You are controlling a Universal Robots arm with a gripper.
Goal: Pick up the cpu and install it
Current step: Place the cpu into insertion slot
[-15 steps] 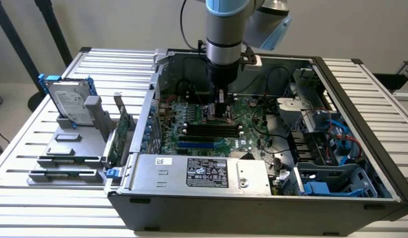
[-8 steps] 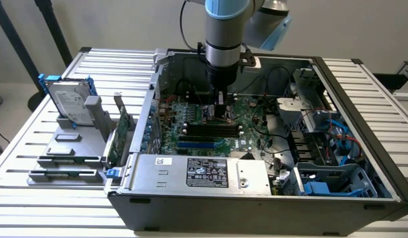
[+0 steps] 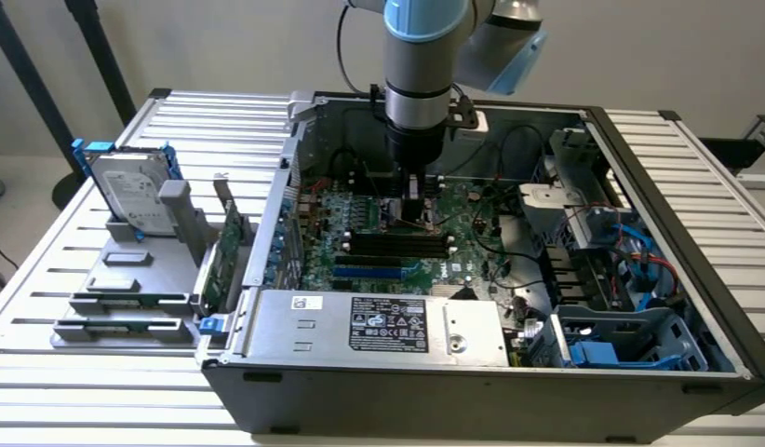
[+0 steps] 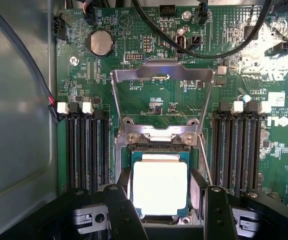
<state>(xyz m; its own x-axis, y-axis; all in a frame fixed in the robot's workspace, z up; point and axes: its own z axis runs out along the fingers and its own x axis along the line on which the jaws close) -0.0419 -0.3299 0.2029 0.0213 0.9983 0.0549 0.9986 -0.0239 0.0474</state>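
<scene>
The cpu (image 4: 159, 187), a small square chip with a shiny silver top and thin green rim, lies flat over the open socket (image 4: 158, 142) on the green motherboard (image 4: 134, 50). My gripper (image 4: 161, 175) straddles it, one dark finger (image 4: 124, 180) against each side edge, shut on the chip. The socket's metal load plate (image 4: 162, 75) is swung up and away from the chip. In the exterior view the gripper (image 3: 415, 212) reaches straight down into the open computer case (image 3: 482, 372), low over the motherboard's middle.
Black memory slots (image 4: 86, 150) (image 4: 243, 150) flank the socket, and black cables (image 4: 198, 47) arc across the board. Outside the case at the exterior view's left, a silver hard drive (image 3: 128, 186) and a long green card (image 3: 231, 247) stand on a grey holder. The power supply (image 3: 382, 321) sits at the case's front.
</scene>
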